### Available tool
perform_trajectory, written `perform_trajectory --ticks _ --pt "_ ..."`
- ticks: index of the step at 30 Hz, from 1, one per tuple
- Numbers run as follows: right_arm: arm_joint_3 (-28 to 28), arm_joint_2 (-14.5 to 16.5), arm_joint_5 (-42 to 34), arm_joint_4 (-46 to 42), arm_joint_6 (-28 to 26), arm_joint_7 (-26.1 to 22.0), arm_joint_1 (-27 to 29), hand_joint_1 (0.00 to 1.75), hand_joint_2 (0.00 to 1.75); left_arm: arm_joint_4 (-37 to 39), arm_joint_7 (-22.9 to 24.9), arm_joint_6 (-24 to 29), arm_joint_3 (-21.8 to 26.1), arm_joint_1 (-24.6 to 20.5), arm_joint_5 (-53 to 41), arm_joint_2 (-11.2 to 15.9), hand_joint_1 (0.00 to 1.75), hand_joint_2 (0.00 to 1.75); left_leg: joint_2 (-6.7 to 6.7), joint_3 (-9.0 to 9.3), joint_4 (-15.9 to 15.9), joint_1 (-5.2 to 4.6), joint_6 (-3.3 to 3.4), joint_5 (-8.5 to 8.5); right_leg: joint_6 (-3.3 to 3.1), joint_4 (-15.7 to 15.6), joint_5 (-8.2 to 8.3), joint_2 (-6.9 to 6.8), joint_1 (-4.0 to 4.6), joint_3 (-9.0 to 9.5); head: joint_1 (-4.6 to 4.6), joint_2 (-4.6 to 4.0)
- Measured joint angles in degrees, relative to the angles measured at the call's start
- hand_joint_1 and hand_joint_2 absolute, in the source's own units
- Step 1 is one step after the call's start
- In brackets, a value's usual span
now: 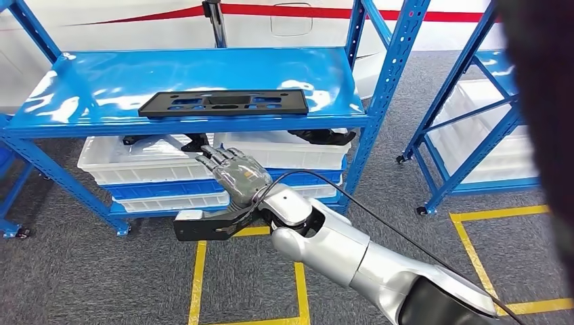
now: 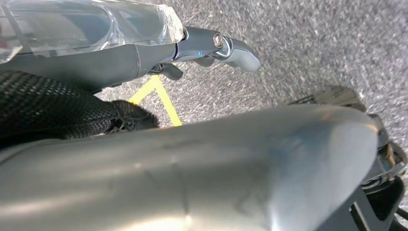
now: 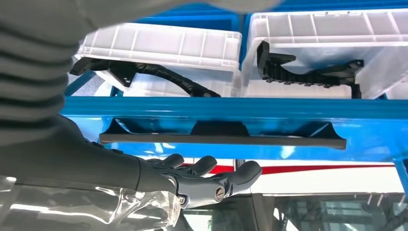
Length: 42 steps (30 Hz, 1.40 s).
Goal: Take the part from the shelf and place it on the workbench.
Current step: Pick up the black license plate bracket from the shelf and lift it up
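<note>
Flat black part [image 1: 223,103] lying near front edge of top blue shelf [image 1: 81,88], long side along the edge, untouched. Right hand [image 1: 233,172] raised in front of shelf, below the top board in head view, fingers [image 3: 204,166] spread and loosely extended, holding nothing. In right wrist view same part [image 3: 221,139] seen edge-on, resting on the shelf lip, well apart from fingertips, roughly in line with them but farther out. No contact yet; reach stage, grasp not begun. Risks, as judgement: thin low plate offering little to grab from front, so fingers may slide over top or push it back across the glossy board instead of closing on it; off-centre pinch on a long piece likely to tilt or drop it; hand rising from under the lip may knock shelf edge. White bins [image 1: 135,162] with other black brackets [image 3: 308,72] on lower level, just behind hand, easy to snag or mistake for target. Left hand [image 2: 216,48] hanging over grey carpet and yellow floor tape [image 2: 159,96], fingers partly seen, state cannot tell.
</note>
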Motion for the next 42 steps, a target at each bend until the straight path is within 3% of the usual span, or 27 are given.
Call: perform_trajectory --ticks 2,5,7,10,11,12,13,15,17,20,22,23,26,27,28,30,32,34,37,39,41,42 --pt "-0.01 0.11 -0.3 0.16 0.07 0.31 -0.17 0.0 1.75 0.01 0.0 0.0 0.0 0.0 0.02 -0.1 0.0 0.0 -0.03 0.25 0.02 -0.18 -0.34 -0.46 -0.63 -5.92 1.85 -0.12 0.4 2.58 -0.11 0.0" --pt "-0.02 0.22 -0.59 0.45 0.16 0.56 -0.24 0.0 1.75 0.03 0.01 0.01 0.0 -0.03 0.02 -0.12 0.0 0.0 0.01 0.24 -0.13 -0.05 -1.17 -0.91 -0.73 -7.49 1.59 -0.07 0.43 3.26 -0.24 0.0" --pt "-0.02 0.3 -0.72 0.67 0.21 0.55 -0.32 0.0 1.75 0.05 0.01 0.02 -0.01 -0.06 0.03 -0.07 0.0 0.0 0.09 -0.79 2.12 0.05 -1.91 -2.24 -0.98 -8.01 1.6 -0.08 0.03 3.73 -0.31 0.0" --pt "-0.02 0.45 -0.86 1.12 0.32 0.56 -0.42 0.0 1.75 0.07 -0.01 0.05 -0.02 -0.07 0.05 -0.02 0.0 0.0 0.15 -6.75 13.02 0.39 -2.84 -6.52 -1.36 -8.21 1.32 -0.12 -0.21 4.15 -0.49 0.0" --pt "-0.02 0.48 -0.96 1.29 0.39 0.56 -0.34 0.0 1.75 0.07 -0.02 0.07 -0.02 -0.06 0.06 -0.01 0.0 0.0 0.16 -8.76 16.1 0.51 -3.06 -7.12 -1.38 -8.19 1.19 -0.1 -0.22 4.28 -0.52 0.0" --pt "-0.02 0.49 -1.09 1.48 0.47 0.57 -0.26 0.0 1.75 0.07 -0.02 0.07 -0.02 -0.06 0.07 -0.01 0.0 0.0 0.17 -9.91 17.31 0.62 -3.24 -6.68 -1.34 -8.18 0.99 -0.05 -0.26 4.47 -0.54 0.0" --pt "-0.02 0.5 -1.21 1.64 0.53 0.59 -0.2 0.0 1.75 0.07 -0.02 0.07 -0.02 -0.05 0.07 0.0 0.0 0.0 0.18 -9.82 16.09 0.74 -3.41 -5.08 -1.21 -8.15 0.75 0.02 -0.33 4.77 -0.55 0.0" --pt "-0.02 0.54 -1.39 1.92 0.61 0.63 -0.18 0.0 1.75 0.07 -0.02 0.07 -0.02 -0.05 0.07 0.02 0.0 0.0 0.22 -6.96 8.48 1.01 -3.67 -0.22 -0.73 -8.07 0.12 0.17 -0.47 5.53 -0.56 0.0" --pt "-0.02 0.6 -1.48 2.13 0.64 0.71 -0.25 0.0 1.75 0.07 -0.03 0.07 -0.01 -0.04 0.08 0.02 0.0 0.0 0.15 -4.09 1.92 1.02 -3.39 2.3 -0.09 -7.88 -0.51 0.35 -0.29 5.95 -0.74 0.0" --pt "-0.02 0.71 -1.62 2.3 0.73 0.8 -0.29 0.0 1.75 0.07 -0.08 0.08 0.0 0.06 0.11 -0.01 0.0 0.0 -0.01 -3.17 0.3 0.78 -1.99 2.15 0.65 -7.94 -1.01 0.46 -0.15 6.15 -1.02 0.0" --pt "-0.02 0.79 -1.8 2.38 0.76 0.8 -0.33 0.0 1.75 0.08 -0.1 0.16 0.0 0.07 0.11 0.0 0.0 0.0 -0.02 -2.73 0.13 0.78 -1.18 1.99 1.2 -6.21 -2.17 0.28 -0.35 5.65 -1.03 0.0" --pt "-0.02 0.84 -1.91 2.43 0.76 0.8 -0.35 0.0 1.75 0.08 -0.1 0.21 0.0 0.07 0.11 0.0 0.0 0.0 0.01 -2.46 0.06 0.84 -0.82 1.87 1.45 -3.52 -3.52 0.18 -0.42 4.46 -1.03 0.0" --pt "-0.02 0.84 -2.1 2.7 0.8 0.8 -0.27 0.0 1.75 0.09 -0.1 0.33 0.0 0.12 0.11 0.0 0.0 0.0 0.08 -1.9 0.06 0.64 -0.19 1.33 1.78 8.47 -7.81 0.08 -0.46 -2.0 -1.01 0.0" --pt "-0.02 0.83 -2.15 2.82 0.81 0.8 -0.21 0.0 1.75 0.09 -0.1 0.38 0.0 0.16 0.11 0.0 0.0 0.0 0.07 -1.67 0.07 0.54 -0.12 1.14 1.71 10.24 -7.72 0.07 -0.45 -3.38 -1.01 0.0" --pt "-0.02 0.84 -2.19 2.92 0.8 0.8 -0.19 0.0 1.75 0.09 -0.1 0.42 0.0 0.19 0.11 0.0 0.0 0.0 0.01 -1.34 0.07 0.43 -0.11 0.92 1.5 9.51 -6.38 0.07 -0.41 -3.52 -1.01 0.0" --pt "-0.02 0.87 -2.27 3.03 0.76 0.8 -0.23 0.0 1.75 0.09 -0.1 0.44 0.0 0.21 0.11 -0.02 0.0 0.0 -0.13 -0.49 0.03 0.24 -0.16 0.38 0.67 2.12 -1.55 0.07 -0.12 -0.7 -1.01 0.0" --pt "-0.02 0.96 -2.37 3.04 0.69 0.79 -0.4 0.0 1.75 0.09 -0.1 0.44 0.0 0.19 0.21 -0.06 0.0 0.0 -0.21 0.1 0.01 -0.03 -0.51 -0.19 -0.17 -5.15 1.32 0.03 0.36 2.55 -1.18 -0.03" --pt "-0.02 1.08 -2.45 3.05 0.64 0.78 -0.53 0.0 1.75 0.09 -0.11 0.44 0.0 0.17 0.33 -0.08 0.0 0.0 -0.21 0.29 -0.16 -0.12 -1.06 -0.51 -0.57 -7.22 1.28 0.06 0.71 3.5 -1.46 -0.05" --pt "-0.03 1.37 -2.38 3.03 0.58 0.77 -0.65 0.0 1.75 0.09 -0.13 0.46 -0.01 0.14 0.34 -0.02 0.0 0.0 -0.09 0.07 0.72 -0.03 -1.98 -1.46 -1.1 -7.99 1.31 0.13 0.28 4.07 -1.65 -0.06" --pt "-0.03 1.66 -2.2 3.03 0.5 0.77 -0.85 0.0 1.75 0.09 -0.16 0.48 -0.01 0.13 0.33 0.03 0.0 0.0 0.0 -2.76 6.33 0.21 -2.58 -4.05 -1.44 -8.36 1.26 0.1 -0.05 4.58 -1.86 -0.07" --pt "-0.01 1.83 -2.01 3.03 0.43 0.78 -0.92 0.0 1.75 0.09 -0.21 0.48 0.0 0.11 0.33 0.03 0.0 0.0 0.05 -7.3 14.26 0.43 -3.09 -6.7 -1.65 -8.36 0.96 0.08 -0.07 4.86 -2.04 -0.07" --pt "0.01 1.88 -1.81 3.03 0.4 0.78 -0.88 0.0 1.75 0.09 -0.22 0.48 0.0 0.12 0.33 0.03 0.0 0.0 0.06 -8.86 16.43 0.51 -3.26 -6.83 -1.67 -8.35 0.76 0.09 -0.06 5.05 -2.08 -0.07"
